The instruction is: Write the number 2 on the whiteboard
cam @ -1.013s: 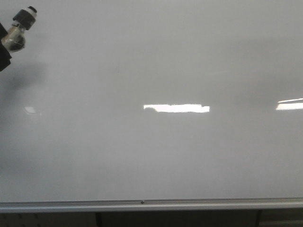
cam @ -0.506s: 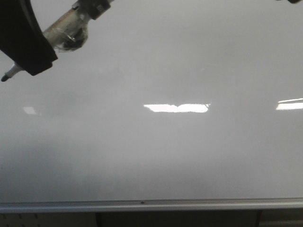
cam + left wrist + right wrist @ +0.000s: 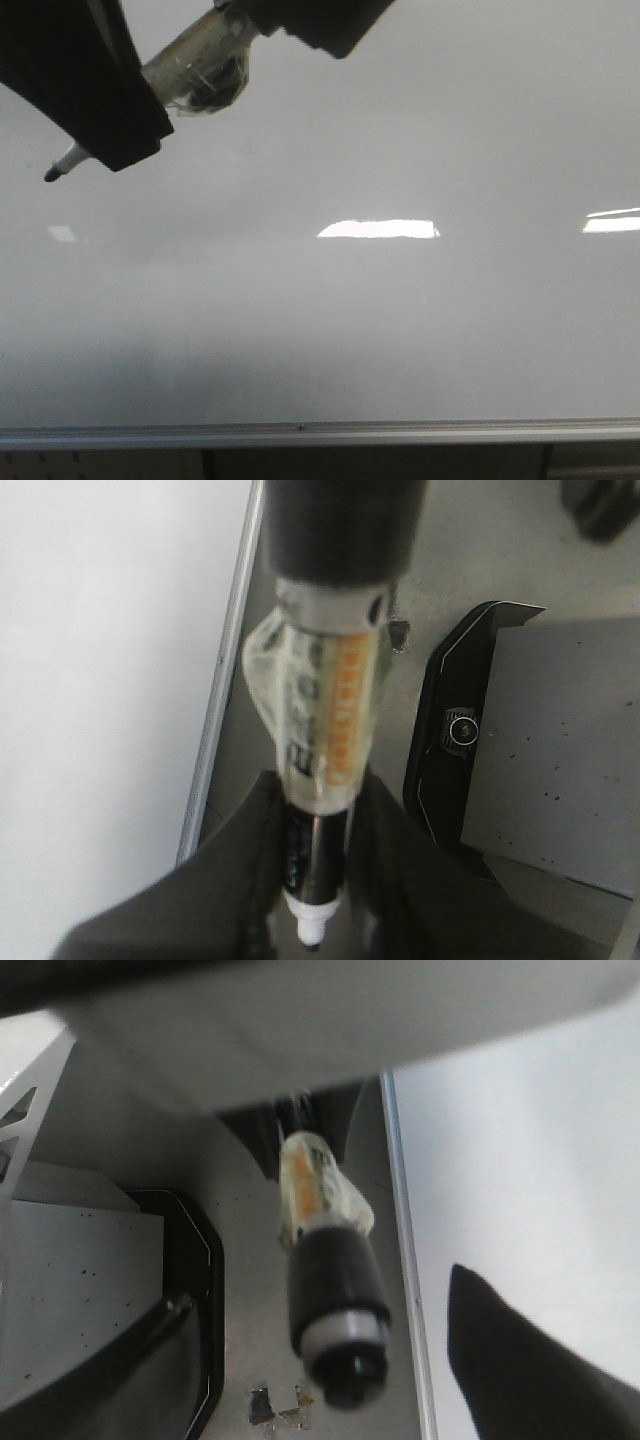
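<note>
Big glossy whiteboard [image 3: 400,330] fills the front view, silver rail along the near edge, bright light reflections mid-board and far right. No number 2 anywhere yet; board is blank.

Change: a second ago only the marker's cap end showed at the far-left top. Now the left gripper [image 3: 95,95] has swung in over the upper left, and the marker [image 3: 190,70] is partly in view, tip [image 3: 52,173] pointing down-left. Contact with the board can't be told. A second dark arm part now enters top centre. Judgement: approach phase, writing not begun.

Left jaws clenched on the marker barrel, per left wrist view [image 3: 318,770]. Right gripper: fingers not clearly shown, can't tell.

Nothing on the board blocks the stroke; off-board there's a dark-edged grey panel [image 3: 540,740].
</note>
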